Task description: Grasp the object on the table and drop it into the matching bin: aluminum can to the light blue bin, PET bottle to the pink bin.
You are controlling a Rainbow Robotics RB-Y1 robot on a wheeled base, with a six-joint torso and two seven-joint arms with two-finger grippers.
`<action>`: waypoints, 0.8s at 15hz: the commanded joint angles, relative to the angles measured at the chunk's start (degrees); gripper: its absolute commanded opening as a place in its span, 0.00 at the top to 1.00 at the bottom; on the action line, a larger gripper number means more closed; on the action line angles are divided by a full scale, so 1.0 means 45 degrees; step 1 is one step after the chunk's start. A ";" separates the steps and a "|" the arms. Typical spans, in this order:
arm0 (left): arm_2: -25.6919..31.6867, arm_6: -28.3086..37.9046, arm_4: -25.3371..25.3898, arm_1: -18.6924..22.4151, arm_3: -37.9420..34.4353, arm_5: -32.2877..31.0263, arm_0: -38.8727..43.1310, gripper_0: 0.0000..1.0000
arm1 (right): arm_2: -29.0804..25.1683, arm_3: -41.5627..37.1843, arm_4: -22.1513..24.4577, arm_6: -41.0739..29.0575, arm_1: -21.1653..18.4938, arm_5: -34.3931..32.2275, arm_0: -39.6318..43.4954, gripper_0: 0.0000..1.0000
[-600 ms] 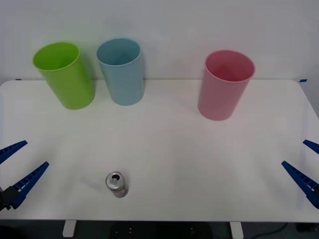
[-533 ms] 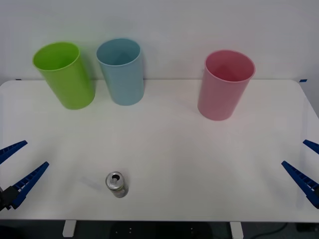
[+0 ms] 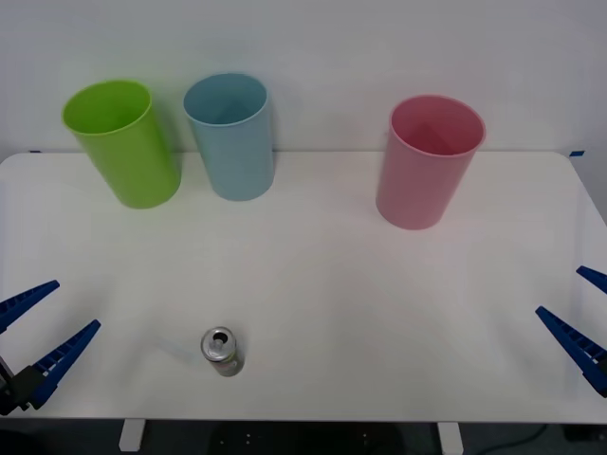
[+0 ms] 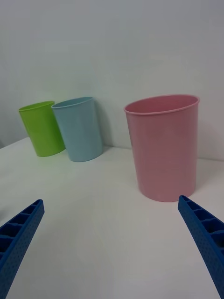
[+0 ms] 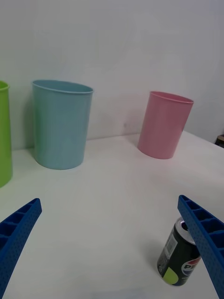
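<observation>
Across the wide white rounded-corner surface [image 3: 313, 265], backed by a plain pale wall, three tall plastic cup-shaped bins stand upright along the far edge, rims up. Lime green bin [image 3: 123, 142] is far left, light blue bin [image 3: 230, 135] just beside it w/ a small gap, pink bin [image 3: 427, 159] well apart to the right. All three taper downward and look empty from above.

Left end effector [image 3: 36, 327] hangs at the surface's near-left edge, blue ribbed fingers spread wide, holding nothing. Right end effector [image 3: 580, 318] sits at the near-right edge, also wide open, holding nothing, well apart from everything.

Small aluminum drink can [image 3: 222, 351] w/ silver top and dark side stands upright near the front edge, left of centre, long axis vertical, pull-tab opening facing up. It's near the left end effector but not touching; in the left wrist view the can [image 5: 179, 257] shows partly behind one finger. Bare surface lies between the can and the bins, approx. nothing blocking the way to the light blue one.
</observation>
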 commanded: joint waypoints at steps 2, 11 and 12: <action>-0.0001 -0.0318 0.0122 0.0172 -0.0001 -0.0072 0.0467 0.00 | 0.0000 -0.0001 0.0000 0.0000 0.0000 0.0000 0.0001 0.00; -0.0138 -0.1783 -0.0249 0.0621 -0.0001 -0.0677 0.1874 0.00 | 0.0000 -0.0001 0.0000 0.0000 0.0000 0.0000 0.0001 0.00; -0.0138 -0.1881 -0.0600 0.0660 0.0018 -0.0833 0.1971 0.00 | 0.0000 -0.0001 0.0000 0.0000 0.0000 0.0000 0.0001 0.00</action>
